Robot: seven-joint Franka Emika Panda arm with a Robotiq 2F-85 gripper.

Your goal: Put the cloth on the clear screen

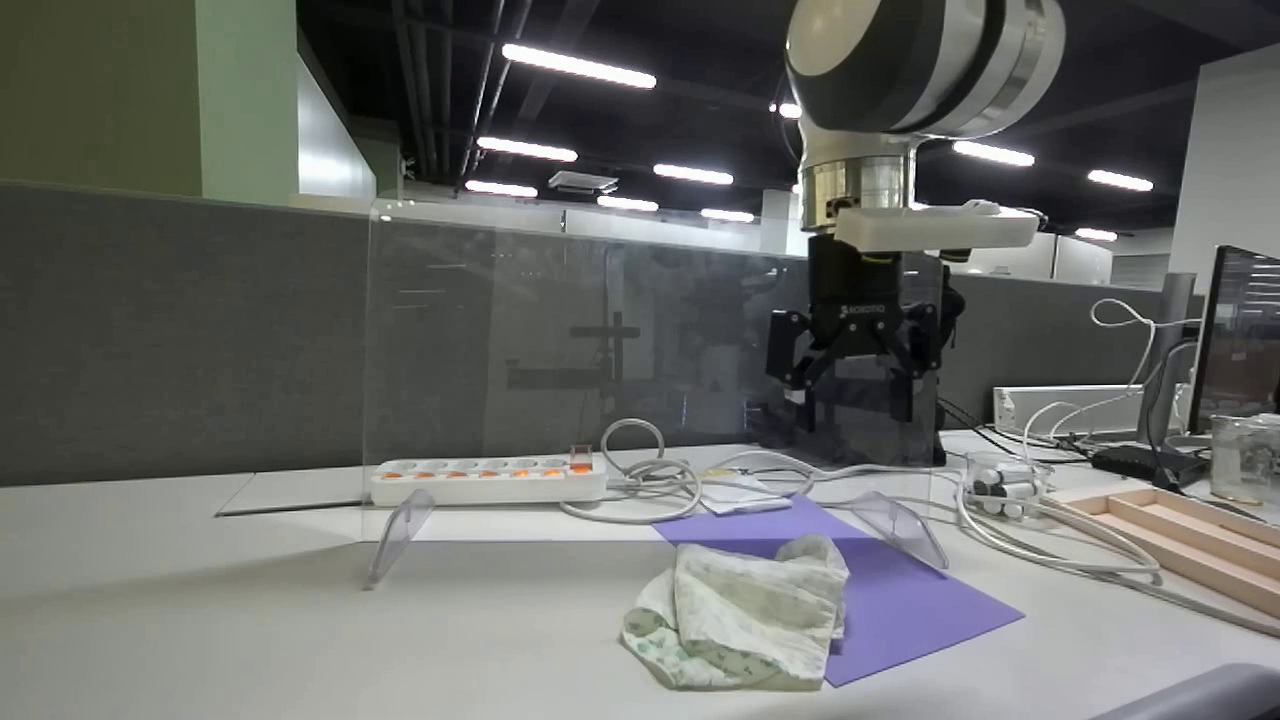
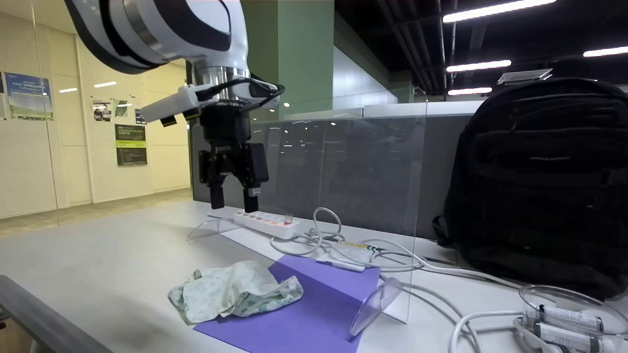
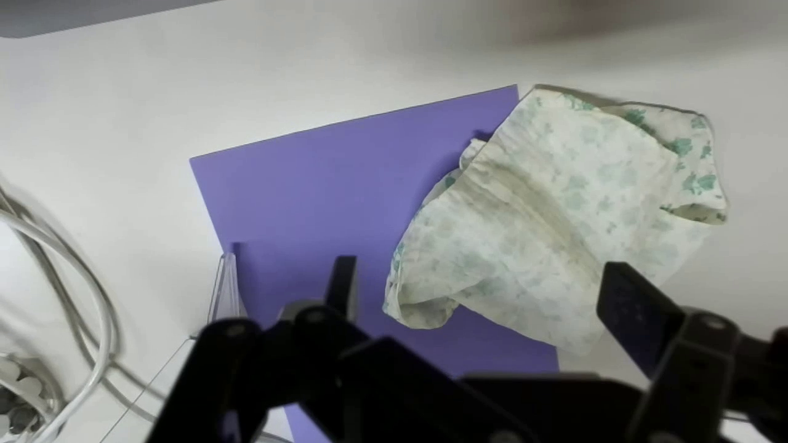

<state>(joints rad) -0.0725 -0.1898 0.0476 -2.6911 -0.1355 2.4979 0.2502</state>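
The cloth is pale with green print and lies crumpled on the table, partly over a purple sheet. It shows in both exterior views (image 1: 755,615) (image 2: 230,291) and in the wrist view (image 3: 554,203). The clear screen stands upright on two clear feet behind the cloth, in both exterior views (image 1: 500,310) (image 2: 353,162). In the wrist view only a foot of the screen (image 3: 225,289) and a thin edge show. My gripper (image 1: 853,405) (image 2: 234,200) hangs well above the table, pointing down. In the wrist view its fingers (image 3: 480,280) are wide apart, with nothing between them; the cloth lies below.
A white power strip (image 1: 490,485) (image 2: 265,224) and loose white cables (image 2: 319,235) lie behind the screen. A clear container with vials (image 1: 1005,485) (image 2: 564,318) and a wooden tray (image 1: 1180,545) stand to the side. A black backpack (image 2: 539,191) stands behind. The purple sheet (image 3: 295,184) lies under the cloth.
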